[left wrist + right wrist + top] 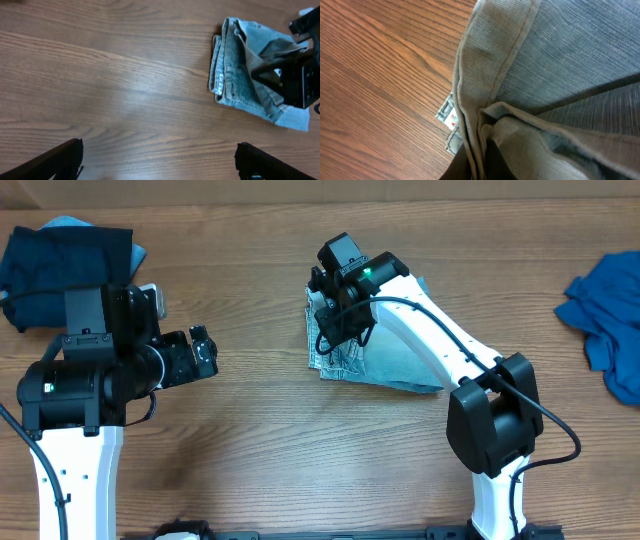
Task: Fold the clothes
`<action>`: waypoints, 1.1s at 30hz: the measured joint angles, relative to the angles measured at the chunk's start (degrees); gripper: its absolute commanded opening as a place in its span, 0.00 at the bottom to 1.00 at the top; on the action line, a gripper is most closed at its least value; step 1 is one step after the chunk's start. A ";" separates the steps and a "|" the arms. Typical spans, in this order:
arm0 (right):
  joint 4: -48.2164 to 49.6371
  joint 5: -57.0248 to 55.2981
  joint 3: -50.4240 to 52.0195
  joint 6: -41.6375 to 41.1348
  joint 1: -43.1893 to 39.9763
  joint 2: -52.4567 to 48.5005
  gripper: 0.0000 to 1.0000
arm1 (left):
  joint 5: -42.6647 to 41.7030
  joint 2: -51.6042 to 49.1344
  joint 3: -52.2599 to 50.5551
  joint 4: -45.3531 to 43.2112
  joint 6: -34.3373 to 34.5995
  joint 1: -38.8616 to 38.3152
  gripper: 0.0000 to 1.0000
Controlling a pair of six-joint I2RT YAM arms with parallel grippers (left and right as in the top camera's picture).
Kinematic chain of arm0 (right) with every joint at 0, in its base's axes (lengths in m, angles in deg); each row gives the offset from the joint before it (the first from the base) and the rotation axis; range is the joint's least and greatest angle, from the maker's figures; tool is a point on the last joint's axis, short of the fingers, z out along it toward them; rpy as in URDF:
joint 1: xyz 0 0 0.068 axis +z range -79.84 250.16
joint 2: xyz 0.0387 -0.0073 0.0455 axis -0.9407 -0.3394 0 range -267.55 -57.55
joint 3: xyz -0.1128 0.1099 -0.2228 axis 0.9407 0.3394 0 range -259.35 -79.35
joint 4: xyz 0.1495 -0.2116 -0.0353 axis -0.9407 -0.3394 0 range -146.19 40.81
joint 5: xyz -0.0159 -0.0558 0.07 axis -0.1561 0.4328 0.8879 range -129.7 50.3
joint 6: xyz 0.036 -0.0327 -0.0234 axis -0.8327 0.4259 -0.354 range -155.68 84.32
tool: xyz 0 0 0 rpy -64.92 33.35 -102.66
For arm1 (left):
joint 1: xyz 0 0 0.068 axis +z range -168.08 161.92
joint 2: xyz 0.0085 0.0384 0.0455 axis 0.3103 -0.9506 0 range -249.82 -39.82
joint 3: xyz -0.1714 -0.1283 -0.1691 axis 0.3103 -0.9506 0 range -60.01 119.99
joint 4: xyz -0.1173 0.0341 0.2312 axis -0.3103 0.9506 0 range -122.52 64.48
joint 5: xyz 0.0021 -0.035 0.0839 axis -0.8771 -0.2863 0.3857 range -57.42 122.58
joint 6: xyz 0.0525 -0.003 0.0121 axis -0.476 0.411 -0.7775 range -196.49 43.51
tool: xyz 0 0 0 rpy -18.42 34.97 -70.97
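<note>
The left gripper (205, 352) stands wide and empty above the table (270, 470). We find the right gripper (335, 325) pinched tight, apparently on a fold of the denim shorts (395, 365) at mid-table. We judge them soft, limp, thick-seamed: take hem or waistband. Beyond, a navy garment (60, 265) lies far left.

- Brown wood-grain desk (260, 450), filling every view.
- Near the middle: pale denim shorts (385, 365), partly folded into a compact bundle, resting on the wood.
- At the far left corner: dark navy garment (50, 265), bunched, with paler blue cloth (72, 222) peeking out behind it.
- At the right edge: royal-blue garment (605, 320), crumpled, well apart from the shorts.
</note>
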 measured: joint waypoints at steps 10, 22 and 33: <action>0.04 -2.71 -2.82 -1.31 -0.11 -0.02 0.70 | 0.02 -0.11 0.00 0.44 -0.02 0.00 1.00; -2.27 5.62 -9.14 -4.85 -9.75 0.15 0.17 | 0.02 -0.13 0.00 0.39 0.00 0.00 1.00; 15.98 12.31 -0.15 -11.52 -7.80 -10.21 0.14 | 0.00 -0.17 0.00 0.87 -0.02 0.00 1.00</action>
